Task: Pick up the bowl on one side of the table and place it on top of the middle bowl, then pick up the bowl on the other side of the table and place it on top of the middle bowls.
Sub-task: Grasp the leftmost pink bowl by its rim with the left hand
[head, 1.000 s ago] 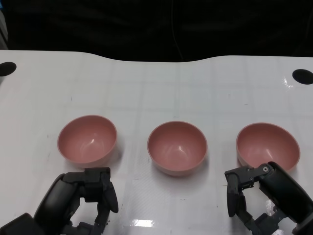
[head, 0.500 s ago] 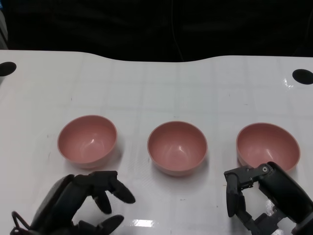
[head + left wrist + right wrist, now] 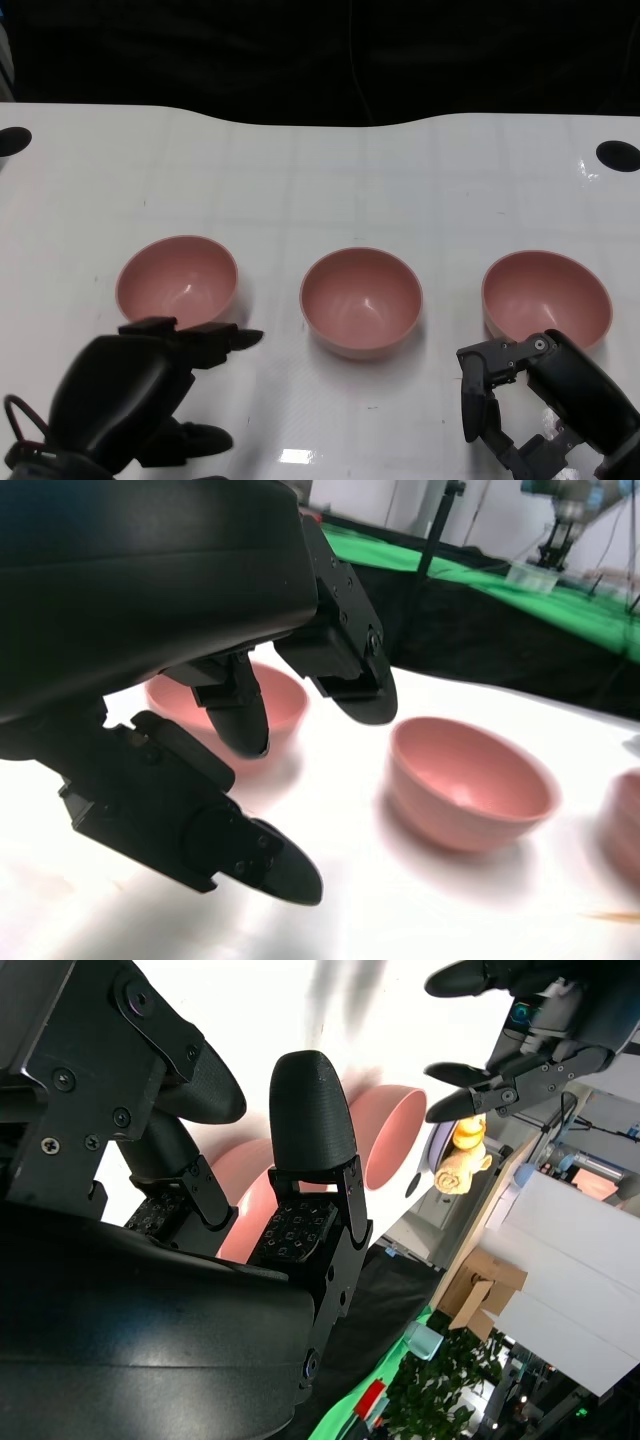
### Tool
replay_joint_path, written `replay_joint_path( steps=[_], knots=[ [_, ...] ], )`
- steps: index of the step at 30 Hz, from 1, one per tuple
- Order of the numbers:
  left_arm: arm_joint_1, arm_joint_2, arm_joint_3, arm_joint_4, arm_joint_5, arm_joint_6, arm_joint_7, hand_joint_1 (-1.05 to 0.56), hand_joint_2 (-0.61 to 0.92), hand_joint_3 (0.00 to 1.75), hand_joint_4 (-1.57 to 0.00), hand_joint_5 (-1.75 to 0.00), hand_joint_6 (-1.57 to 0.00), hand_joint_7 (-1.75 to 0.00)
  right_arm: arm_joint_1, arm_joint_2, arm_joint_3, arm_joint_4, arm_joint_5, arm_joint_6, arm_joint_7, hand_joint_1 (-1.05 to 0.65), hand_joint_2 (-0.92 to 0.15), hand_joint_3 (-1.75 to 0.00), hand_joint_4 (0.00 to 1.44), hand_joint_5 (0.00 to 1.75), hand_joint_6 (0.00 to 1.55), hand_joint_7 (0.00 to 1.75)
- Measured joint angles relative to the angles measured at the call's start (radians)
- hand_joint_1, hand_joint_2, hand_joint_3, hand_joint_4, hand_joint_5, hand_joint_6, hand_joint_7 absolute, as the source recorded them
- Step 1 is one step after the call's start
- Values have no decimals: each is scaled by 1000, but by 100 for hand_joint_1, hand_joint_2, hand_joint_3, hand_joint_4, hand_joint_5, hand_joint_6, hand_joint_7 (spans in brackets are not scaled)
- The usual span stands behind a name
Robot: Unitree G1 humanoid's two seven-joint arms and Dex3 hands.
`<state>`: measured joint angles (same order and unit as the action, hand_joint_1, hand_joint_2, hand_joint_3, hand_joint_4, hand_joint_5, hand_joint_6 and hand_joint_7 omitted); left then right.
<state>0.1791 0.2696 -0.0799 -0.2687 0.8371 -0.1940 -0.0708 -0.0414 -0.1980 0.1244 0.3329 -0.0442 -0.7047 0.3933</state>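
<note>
So there are three pink bowls sitting in a row on the white tabletop (image 3: 320,180), all upright and well apart from each other: the left bowl (image 3: 178,287), the middle bowl (image 3: 361,300) and the right bowl (image 3: 546,297). None of them are stacked yet, each one is on its own spot. The left robot hand (image 3: 150,385) is at the near edge just in front of the left bowl, fingers spread apart and holding nothing, with the fingertips (image 3: 240,339) reaching out toward the bowl's near rim but I can't tell if they actually touch it. The left wrist view backs that up: fingers splayed with clear gaps, the left bowl partly hidden behind them and the middle bowl off to the side in plain sight. The right robot hand (image 3: 530,400) sits just in front of the right bowl, fingers hanging down and apart with nothing in them; whether it touches the bowl isn't clear from the head view. There are also two dark round holes in the tabletop, one at the far left edge (image 3: 12,141) and one at the far right (image 3: 617,155).
</note>
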Motion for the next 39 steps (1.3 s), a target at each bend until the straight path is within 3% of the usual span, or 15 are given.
replay_joint_path(
  steps=[7, 12, 18, 29, 37, 39],
  knots=[
    [-68, 6, -53, 0, 165, 108, 54, -57, 82, 0, -35, -76, -56, -6, -9, 4, 1, 11, -1, -15, -5, 5, 1, -175, 108, 163, 103, 140],
    [-140, -28, -119, 49, 278, 223, 91, -60, 80, 0, -28, -88, -55, -5, -9, 4, 2, 11, -5, -16, -9, 4, 2, -175, 108, 163, 103, 140],
    [-239, -48, -202, 168, 391, 354, 97, -60, 81, 1, -26, -87, -53, -5, -8, 4, 8, 8, -10, -15, -16, 5, 0, -175, 108, 163, 102, 139],
    [-396, -91, -315, 403, 429, 552, 65, -60, 84, 0, -48, -59, -56, -1, -10, 3, 12, 9, -11, -18, -16, 6, 3, -175, 108, 163, 103, 139],
    [-422, -89, -355, 430, 414, 605, 60, -60, 84, 0, -51, -54, -56, -1, -12, 3, 12, 17, -11, -30, -16, 6, 3, -175, 109, 162, 103, 138],
    [-453, -97, -368, 493, 411, 627, 55, -55, 90, 6, -63, -55, -55, 0, -12, 3, 13, 16, -12, -30, -17, 5, 2, -175, 109, 163, 103, 138]
  ],
)
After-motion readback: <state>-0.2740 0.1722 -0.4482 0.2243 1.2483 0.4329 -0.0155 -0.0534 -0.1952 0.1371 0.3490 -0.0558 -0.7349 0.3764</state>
